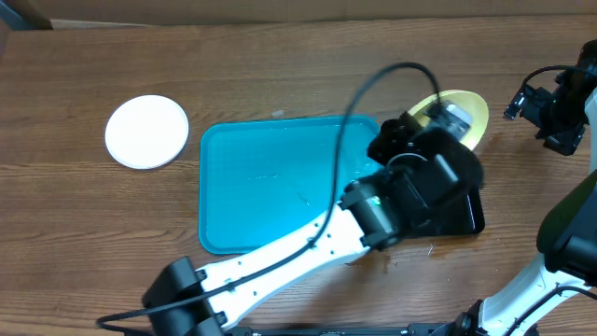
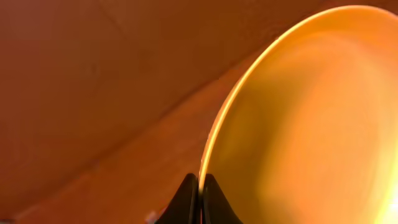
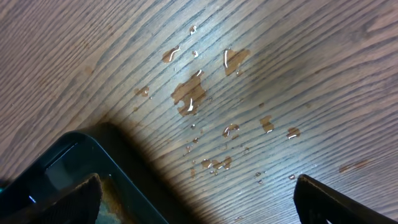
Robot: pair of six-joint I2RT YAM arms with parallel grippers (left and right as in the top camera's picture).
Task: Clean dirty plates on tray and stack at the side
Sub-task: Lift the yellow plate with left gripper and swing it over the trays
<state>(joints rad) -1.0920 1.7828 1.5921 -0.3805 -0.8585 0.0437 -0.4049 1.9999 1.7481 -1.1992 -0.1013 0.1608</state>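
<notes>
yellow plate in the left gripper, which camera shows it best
Left wrist: the yellow plate is close up, rim pinched in the left gripper. Overhead shows only part of it behind the left arm. Right wrist shows none of it.

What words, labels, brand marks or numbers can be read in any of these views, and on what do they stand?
None can be read. The turquoise tray, the white plate, the yellow-green plate, the black tray, the white arm and the table show no legible print.
</notes>
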